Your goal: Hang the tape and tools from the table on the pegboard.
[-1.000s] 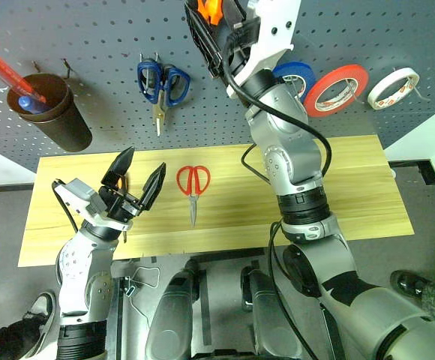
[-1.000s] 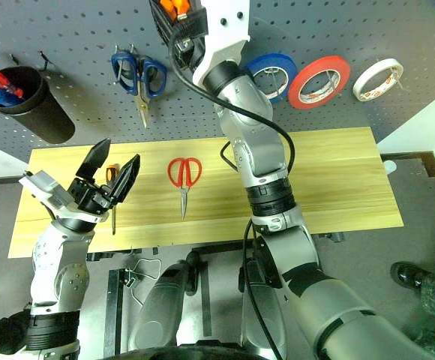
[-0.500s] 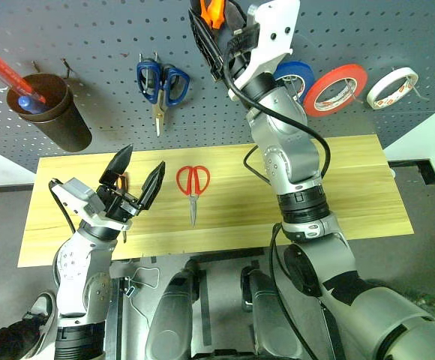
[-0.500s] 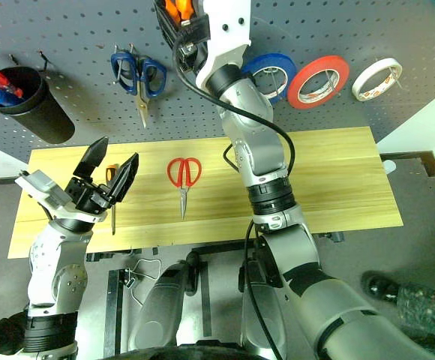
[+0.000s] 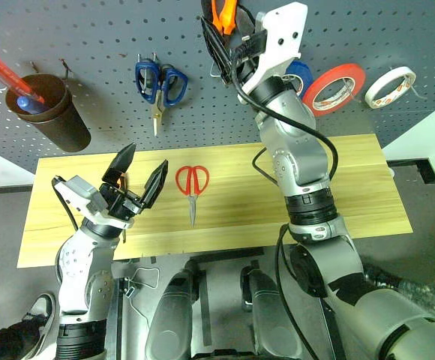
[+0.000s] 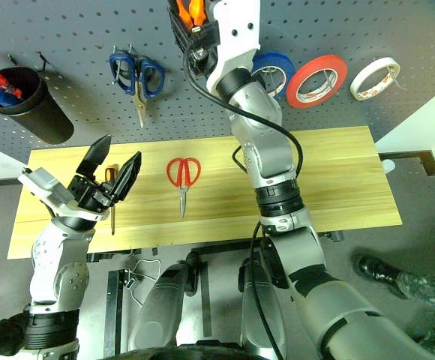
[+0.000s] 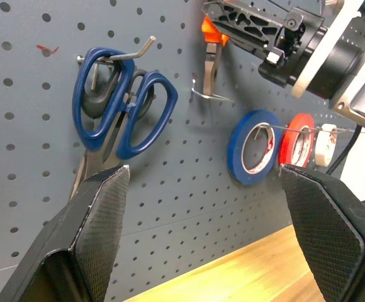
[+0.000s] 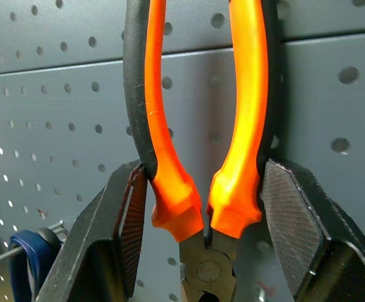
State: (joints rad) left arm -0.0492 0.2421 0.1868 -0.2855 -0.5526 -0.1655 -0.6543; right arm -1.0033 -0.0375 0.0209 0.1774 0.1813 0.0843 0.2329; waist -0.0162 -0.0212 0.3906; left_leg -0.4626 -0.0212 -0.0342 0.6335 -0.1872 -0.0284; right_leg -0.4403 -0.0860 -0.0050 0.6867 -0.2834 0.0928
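Observation:
At the top of the dark grey pegboard (image 5: 90, 30), my right gripper (image 5: 219, 37) is shut on the orange-and-black pliers (image 8: 201, 126). Their handles point up and their nose hangs just above a thin metal hook (image 7: 209, 95). My left gripper (image 5: 144, 161) is open and holds nothing, hovering over the left part of the wooden table (image 5: 360, 187). The small screwdriver (image 6: 112, 180) lies under it, partly hidden. The red-handled scissors (image 5: 192, 182) lie on the table near the middle. The white tape (image 5: 391, 76) hangs at the pegboard's far right.
Blue-handled scissors (image 5: 160, 79) hang on a hook left of the pliers. A blue roll (image 7: 253, 146) and a red-orange roll (image 5: 334, 87) hang beside the white tape. A brown cup (image 5: 49, 112) holding a red screwdriver hangs at far left. A person's shoe (image 6: 371, 266) is on the floor at right.
My right gripper has carried the pliers a little to the right along the pegboard. The left gripper and the things on the table have stayed where they were.

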